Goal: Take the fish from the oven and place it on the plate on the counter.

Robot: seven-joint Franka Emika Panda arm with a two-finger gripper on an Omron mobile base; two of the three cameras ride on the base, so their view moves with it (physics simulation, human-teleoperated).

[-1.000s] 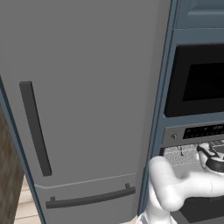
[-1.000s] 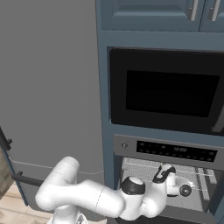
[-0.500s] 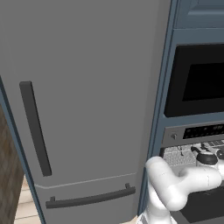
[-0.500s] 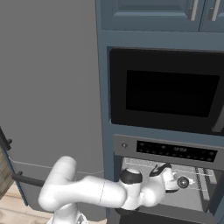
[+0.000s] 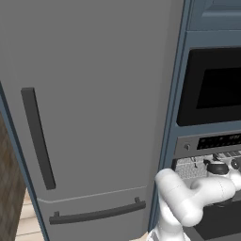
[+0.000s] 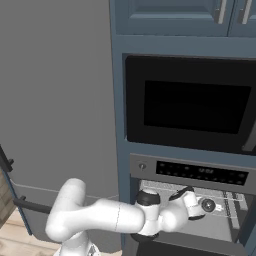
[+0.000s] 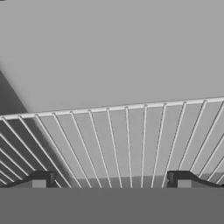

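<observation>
Hand view: fingers point(image 7: 109, 179) wide apart, empty, over the oven point(image 7: 131, 131) wire rack

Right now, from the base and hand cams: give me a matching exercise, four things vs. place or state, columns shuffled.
Things:
1. gripper
2. oven
3. wire rack
4. fridge

Place or state:
A. tall grey door with dark handles, left of the blue-grey cabinet column
B. jaws wide open, nothing between them
C. directly below the black-windowed appliance
D. pale bars running just beyond the fingertips

Pairs: 1-B, 2-C, 3-D, 4-A
</observation>
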